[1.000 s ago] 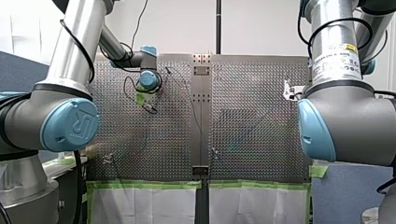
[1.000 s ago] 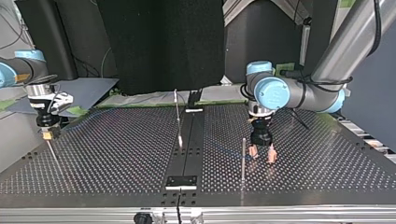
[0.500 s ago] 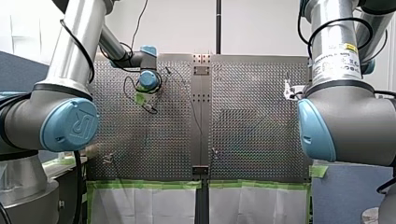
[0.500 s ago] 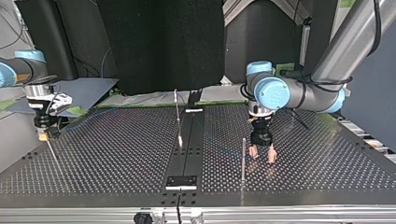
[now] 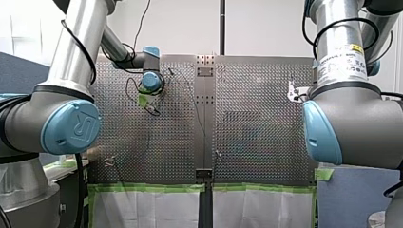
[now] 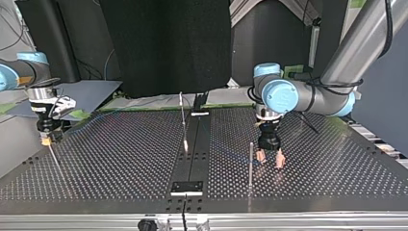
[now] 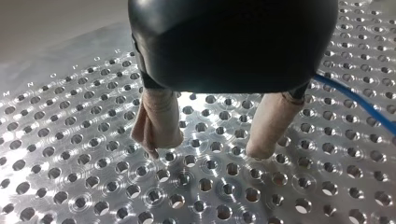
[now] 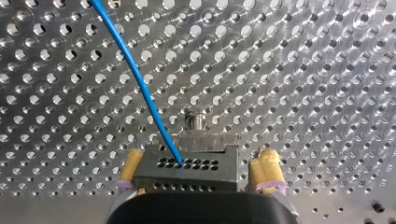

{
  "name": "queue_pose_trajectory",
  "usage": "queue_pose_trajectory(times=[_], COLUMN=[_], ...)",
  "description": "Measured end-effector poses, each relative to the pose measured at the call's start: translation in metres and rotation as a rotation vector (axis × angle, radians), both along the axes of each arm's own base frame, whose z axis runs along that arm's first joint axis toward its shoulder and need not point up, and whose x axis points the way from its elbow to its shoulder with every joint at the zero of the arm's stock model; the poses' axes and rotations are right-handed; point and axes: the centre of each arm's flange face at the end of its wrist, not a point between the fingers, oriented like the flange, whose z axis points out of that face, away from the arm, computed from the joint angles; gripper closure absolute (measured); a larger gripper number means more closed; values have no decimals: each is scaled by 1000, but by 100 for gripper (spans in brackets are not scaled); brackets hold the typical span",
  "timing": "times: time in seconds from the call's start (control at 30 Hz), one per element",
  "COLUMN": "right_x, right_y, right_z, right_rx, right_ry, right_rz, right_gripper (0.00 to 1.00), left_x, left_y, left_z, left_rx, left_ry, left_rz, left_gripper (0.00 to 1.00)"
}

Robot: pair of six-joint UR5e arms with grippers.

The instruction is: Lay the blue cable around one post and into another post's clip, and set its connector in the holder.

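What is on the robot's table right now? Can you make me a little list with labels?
table: metal, full of holes
blue cable: runs over the table into the connector
connector: black, at my right claw
left claw: open, empty, low over the table, cable beside it
post: thin, upright, next to my left claw

One worktop (image 6: pixel 120 159) carries two robot arms (image 6: pixel 298 94), (image 6: pixel 21 74), each with one pair of jaws, one blue cable (image 8: pixel 135 74), one black connector (image 8: pixel 187 170) and three plainly visible thin posts (image 6: pixel 250 163), (image 6: pixel 183 120).
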Motion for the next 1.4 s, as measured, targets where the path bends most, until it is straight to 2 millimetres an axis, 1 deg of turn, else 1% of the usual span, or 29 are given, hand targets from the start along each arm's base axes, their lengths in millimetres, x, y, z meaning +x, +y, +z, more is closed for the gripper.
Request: queue_pose_trajectory(times=[0.43, 1.03, 1.4], right_x=[1, -3, 1], right_y=[0, -1, 0], right_z=[5, 4, 5], right_rx=[16, 29, 28], right_ry=[-22, -49, -49], right_rz=[0, -40, -32], right_gripper=[0, 0, 0], left_x=[-1, -1, -1], left_y=[-2, -3, -4], left_z=[0, 0, 0], left_rx=[5, 5, 5], left_ry=[0, 1, 0], left_rz=[-3, -6, -6], left_gripper=[0, 0, 0])
